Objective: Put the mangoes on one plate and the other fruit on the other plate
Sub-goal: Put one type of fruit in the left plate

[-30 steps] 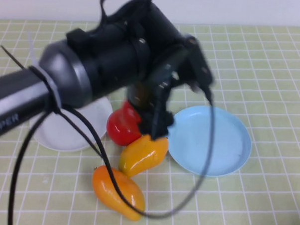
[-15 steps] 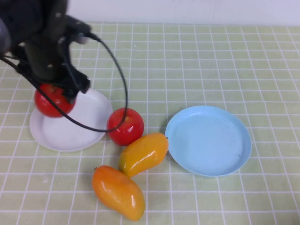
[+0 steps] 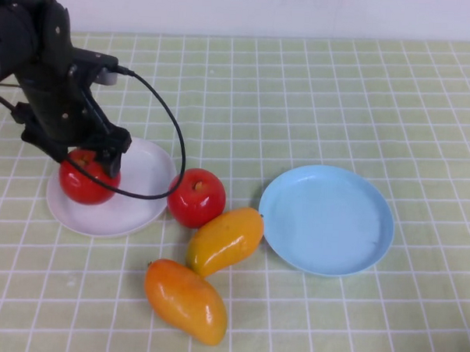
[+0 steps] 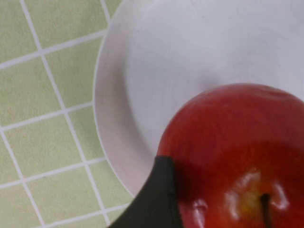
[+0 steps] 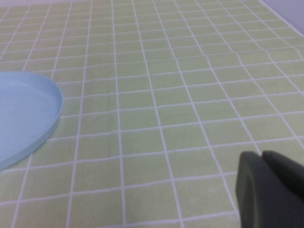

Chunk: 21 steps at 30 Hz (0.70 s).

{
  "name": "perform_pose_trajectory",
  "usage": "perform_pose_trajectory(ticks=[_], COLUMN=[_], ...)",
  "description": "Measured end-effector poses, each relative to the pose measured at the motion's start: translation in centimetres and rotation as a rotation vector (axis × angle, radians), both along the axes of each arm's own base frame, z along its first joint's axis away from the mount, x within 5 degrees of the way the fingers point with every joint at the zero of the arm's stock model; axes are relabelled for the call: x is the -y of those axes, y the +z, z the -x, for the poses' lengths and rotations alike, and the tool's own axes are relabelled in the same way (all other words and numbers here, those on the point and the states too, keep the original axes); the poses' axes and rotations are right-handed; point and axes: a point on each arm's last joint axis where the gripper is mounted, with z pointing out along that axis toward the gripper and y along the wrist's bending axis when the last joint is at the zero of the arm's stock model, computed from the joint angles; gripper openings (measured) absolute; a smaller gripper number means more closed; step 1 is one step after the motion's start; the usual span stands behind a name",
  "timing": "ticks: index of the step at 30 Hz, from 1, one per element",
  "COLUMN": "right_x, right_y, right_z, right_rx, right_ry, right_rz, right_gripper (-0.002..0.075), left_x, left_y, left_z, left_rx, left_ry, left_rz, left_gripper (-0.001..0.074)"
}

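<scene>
Altogether two apples (image 3: 196, 198), two mangoes (image 3: 224, 239) and two plates are counted; one apple (image 3: 85, 179) on the white plate's (image 3: 145, 180) left edge is straddled by the spread left gripper (image 3: 87, 160), the right gripper (image 5: 266, 190) is closed, and the blue plate (image 3: 327, 219) is left bare

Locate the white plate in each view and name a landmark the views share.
High view: white plate at the left, under the left gripper, with an apple on its left part.
Left wrist view: white plate fills most of the picture, the same apple on it.
Right wrist view: not in it; only the blue plate and the shut right gripper.
Shared landmark: the green grid tablecloth, seen in all three.
</scene>
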Motion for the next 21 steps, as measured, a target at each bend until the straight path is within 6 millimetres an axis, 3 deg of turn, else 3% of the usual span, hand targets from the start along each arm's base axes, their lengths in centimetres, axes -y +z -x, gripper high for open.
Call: perform_pose_trajectory(ticks=[7, 14, 17, 21], right_x=[0.0, 0.0, 0.0, 0.0], right_y=[0.0, 0.0, 0.0, 0.0], right_z=[0.0, 0.0, 0.0, 0.0], right_rx=[0.000, 0.000, 0.000, 0.000], right_ry=[0.000, 0.000, 0.000, 0.000], right_rz=[0.000, 0.000, 0.000, 0.000], right_gripper=[-0.0017, -0.0017, -0.0017, -0.0017], left_x=[-0.3, 0.3, 2.2, 6.3], left_y=[0.2, 3.3, 4.0, 4.0], left_z=[0.0, 1.5, 2.3, 3.8], left_rx=[0.010, 0.049, 0.037, 0.051], left_ry=[0.024, 0.025, -0.099, -0.446], left_rz=[-0.024, 0.090, 0.165, 0.142], left_gripper=[0.0668, 0.0668, 0.0668, 0.0669])
